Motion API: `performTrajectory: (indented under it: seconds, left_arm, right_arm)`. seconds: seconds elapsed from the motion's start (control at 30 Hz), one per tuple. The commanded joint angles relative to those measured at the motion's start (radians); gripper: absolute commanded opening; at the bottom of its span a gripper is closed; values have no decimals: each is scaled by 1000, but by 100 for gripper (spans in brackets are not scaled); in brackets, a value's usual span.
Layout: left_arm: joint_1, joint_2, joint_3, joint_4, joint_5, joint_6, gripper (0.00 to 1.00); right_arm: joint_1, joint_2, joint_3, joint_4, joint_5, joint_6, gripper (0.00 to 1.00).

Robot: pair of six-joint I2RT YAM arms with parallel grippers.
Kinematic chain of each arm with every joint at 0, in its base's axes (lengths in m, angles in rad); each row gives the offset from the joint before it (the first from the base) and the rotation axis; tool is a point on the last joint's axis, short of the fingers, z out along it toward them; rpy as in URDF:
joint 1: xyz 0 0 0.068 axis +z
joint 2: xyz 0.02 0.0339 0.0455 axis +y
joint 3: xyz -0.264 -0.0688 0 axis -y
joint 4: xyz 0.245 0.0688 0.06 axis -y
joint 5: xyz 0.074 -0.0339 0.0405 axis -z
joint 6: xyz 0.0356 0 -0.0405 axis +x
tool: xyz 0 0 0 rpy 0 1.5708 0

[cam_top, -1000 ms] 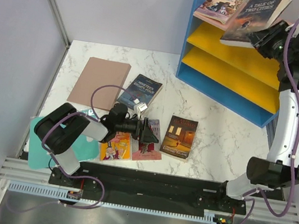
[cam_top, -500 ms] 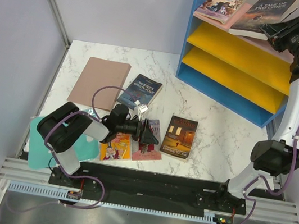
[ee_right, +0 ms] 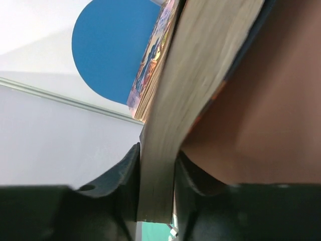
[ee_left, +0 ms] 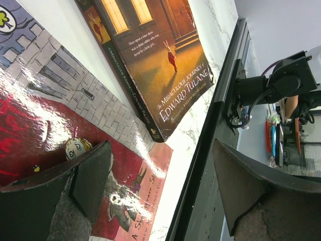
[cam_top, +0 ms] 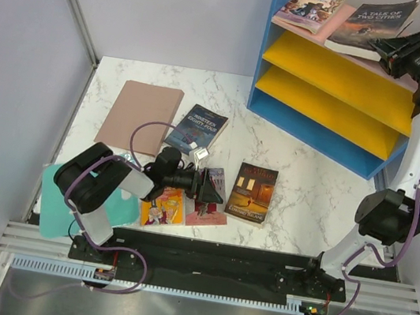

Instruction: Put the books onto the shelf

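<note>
Right fingers (ee_right: 125, 175) clenched on Tale of Two Cities book (cam_top: 371, 23), atop shelf (cam_top: 310, 133). Left fingers (ee_left: 93, 173) spread wide, well off shelf, over pink-red book (cam_top: 209, 215).

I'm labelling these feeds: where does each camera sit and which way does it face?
Top external: above and behind the arm bases, looking down on the white marble table and blue-framed slanted shelf; left arm and right arm show.
Left wrist: low over the table, facing the brown-orange Edward Tulane paperback; its open left pincer frames the view.
Right wrist: up at the shelf, facing the page edge of the dark A Tale of Two Cities paperback, clamped in the right pincer.
Shared: the top view also shows both paperbacks.
</note>
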Motion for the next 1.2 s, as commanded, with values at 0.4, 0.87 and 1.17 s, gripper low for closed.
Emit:
performTrajectory:
  seconds: [0.4,0.87,1.17]
  left_arm:
    - [-15,-2,20,30,24,5,100]
    - [-24,-4,20,31,27,8,100]
    - [-27,-13,17,37,24,8,100]
  right_arm:
    - [-40,-53,12,30,-21,-28,60]
    - [-42,-127,16,-212,107,-195,63]
    - [-42,-217,3,-301,259,-290,63]
